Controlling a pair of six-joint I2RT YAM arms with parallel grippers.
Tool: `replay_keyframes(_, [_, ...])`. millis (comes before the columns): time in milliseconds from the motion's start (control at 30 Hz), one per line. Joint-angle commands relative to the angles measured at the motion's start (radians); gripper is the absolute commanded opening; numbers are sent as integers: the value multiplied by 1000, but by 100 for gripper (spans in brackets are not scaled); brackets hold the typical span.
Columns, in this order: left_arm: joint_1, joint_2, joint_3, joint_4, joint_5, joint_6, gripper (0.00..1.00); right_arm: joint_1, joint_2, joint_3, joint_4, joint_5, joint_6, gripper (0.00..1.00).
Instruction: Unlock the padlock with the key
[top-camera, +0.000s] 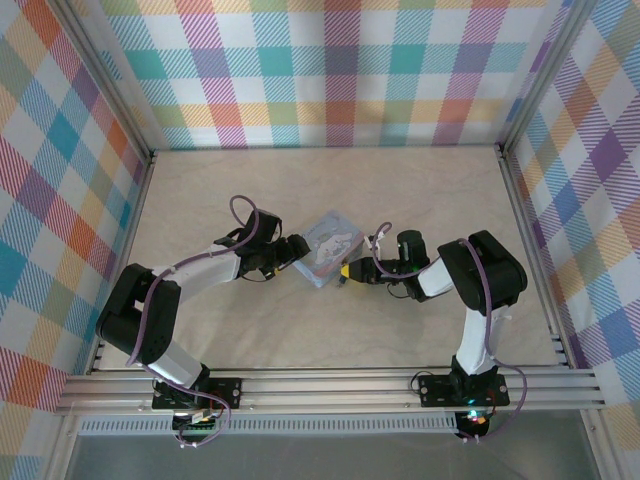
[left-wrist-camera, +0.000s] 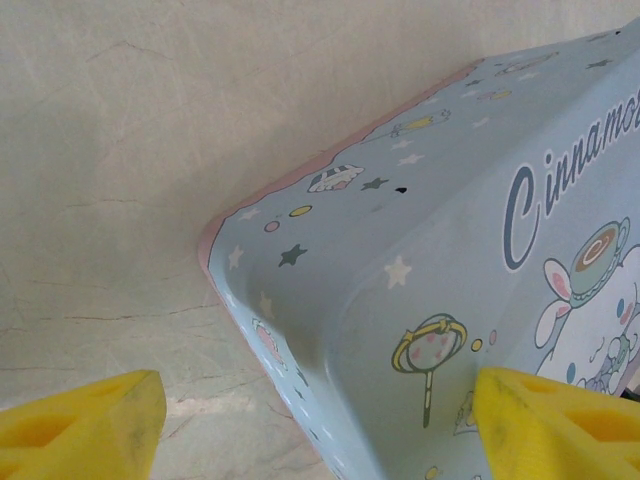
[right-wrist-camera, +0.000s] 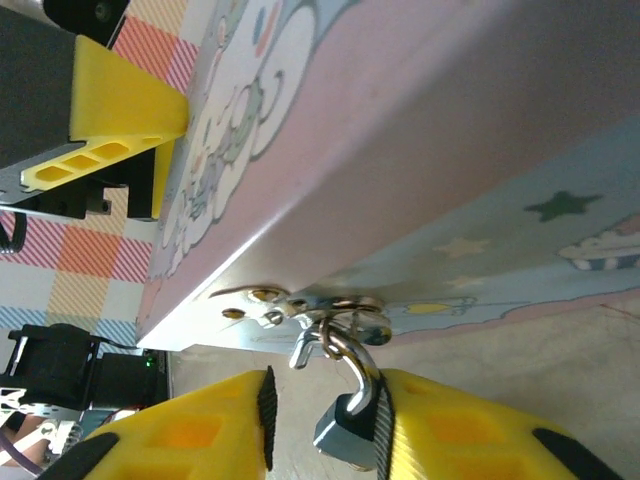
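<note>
The small dark blue padlock (right-wrist-camera: 345, 437) hangs by its metal shackle (right-wrist-camera: 362, 368) from the hasp (right-wrist-camera: 330, 308) of a pale blue cartoon tin (right-wrist-camera: 400, 130). My right gripper (right-wrist-camera: 325, 422) has the padlock between its yellow fingers. The right pad touches the lock body, and a gap stays on the left side. My left gripper (left-wrist-camera: 320, 430) stands wide open across the tin's (left-wrist-camera: 450, 250) corner, one finger (right-wrist-camera: 120, 100) lying on the lid. In the top view both grippers (top-camera: 293, 250) (top-camera: 346, 272) meet at the tin (top-camera: 330, 245). The key is out of view.
The tin sits mid-table on the beige marbled surface (top-camera: 330, 180). Checked walls close off the left, back and right sides. An aluminium rail (top-camera: 330, 385) with both arm bases runs along the near edge.
</note>
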Motion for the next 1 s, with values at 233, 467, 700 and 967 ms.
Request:
replay_keyframes(233, [-12,9,1,-93,-32,5,80,6,-33,15,-37,21,-10,15])
replay_keyframes(467, [-12,8,1,-103,-37,15,80,2,-51,12,-73,64,7,5])
replay_keyframes(700, [-12,10,-9,-94,-39,13,80,-3,-71,6,-63,92,58,1])
replay_keyframes(967, [-14,4,-24,-78,-35,9,80,-5,-71,0,-24,137,159,0])
